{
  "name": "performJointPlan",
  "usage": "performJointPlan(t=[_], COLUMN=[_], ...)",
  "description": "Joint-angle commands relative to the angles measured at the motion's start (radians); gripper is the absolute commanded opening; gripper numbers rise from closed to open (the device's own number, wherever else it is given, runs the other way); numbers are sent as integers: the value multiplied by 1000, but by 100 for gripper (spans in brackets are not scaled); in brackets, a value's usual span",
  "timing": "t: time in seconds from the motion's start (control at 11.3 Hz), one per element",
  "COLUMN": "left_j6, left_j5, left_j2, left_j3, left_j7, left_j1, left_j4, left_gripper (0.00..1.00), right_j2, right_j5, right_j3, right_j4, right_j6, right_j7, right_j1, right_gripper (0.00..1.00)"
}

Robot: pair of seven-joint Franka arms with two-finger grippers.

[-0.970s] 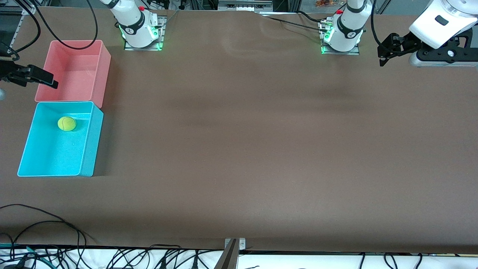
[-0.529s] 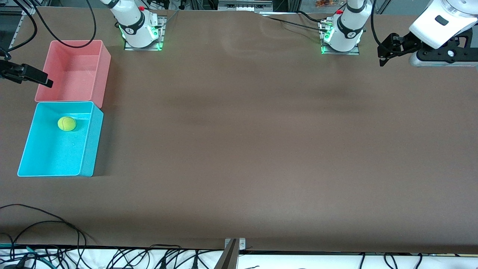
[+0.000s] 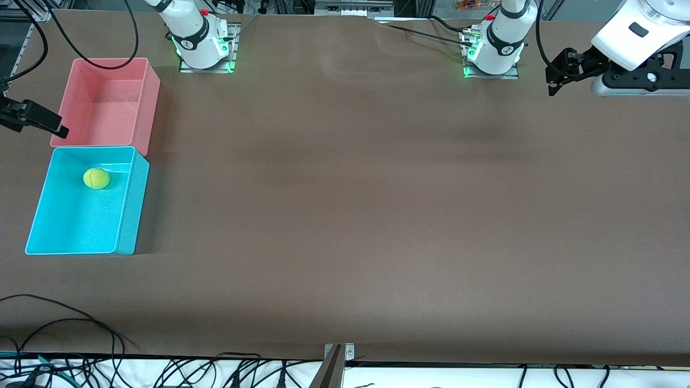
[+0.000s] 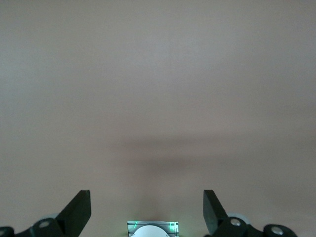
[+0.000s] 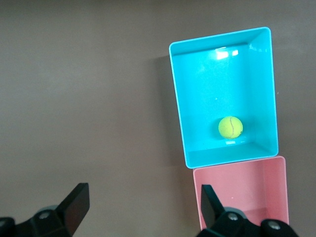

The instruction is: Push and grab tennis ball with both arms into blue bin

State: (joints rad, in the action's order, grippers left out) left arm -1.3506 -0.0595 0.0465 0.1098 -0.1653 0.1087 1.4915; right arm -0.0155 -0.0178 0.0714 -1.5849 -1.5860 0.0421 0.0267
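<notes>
Front view shows the tennis ball point(image 3: 96, 178) lying inside the blue bin point(image 3: 129, 215), beside the pink bin point(image 3: 152, 102). No writing is legible. Right gripper point(image 5: 140, 206) hangs spread over bare table point(image 3: 345, 215) beside the bins; left gripper point(image 4: 147, 211), also spread, waits at its own end.

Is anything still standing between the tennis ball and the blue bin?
Nothing does: the tennis ball already lies inside the blue bin, near the wall beside the pink bin. Both grippers are open and empty, the right gripper up beside the pink bin, the left gripper waiting over bare table.
</notes>
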Motion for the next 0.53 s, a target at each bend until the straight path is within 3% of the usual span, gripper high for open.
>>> performJointPlan(t=[0.0, 0.44], left_j6=[24, 24], left_j5=[-11, -10], left_j2=[-10, -10], left_j3=[1, 4], left_j7=[-7, -7], left_j1=[-3, -7], left_j4=[-30, -30], left_gripper=[100, 100], right_j2=[22, 20], right_j5=[6, 4], right_j3=[-28, -34], right_j4=[-20, -15], right_j6=[-5, -2], right_j7=[4, -5], right_j1=[15, 39], right_gripper=[100, 100])
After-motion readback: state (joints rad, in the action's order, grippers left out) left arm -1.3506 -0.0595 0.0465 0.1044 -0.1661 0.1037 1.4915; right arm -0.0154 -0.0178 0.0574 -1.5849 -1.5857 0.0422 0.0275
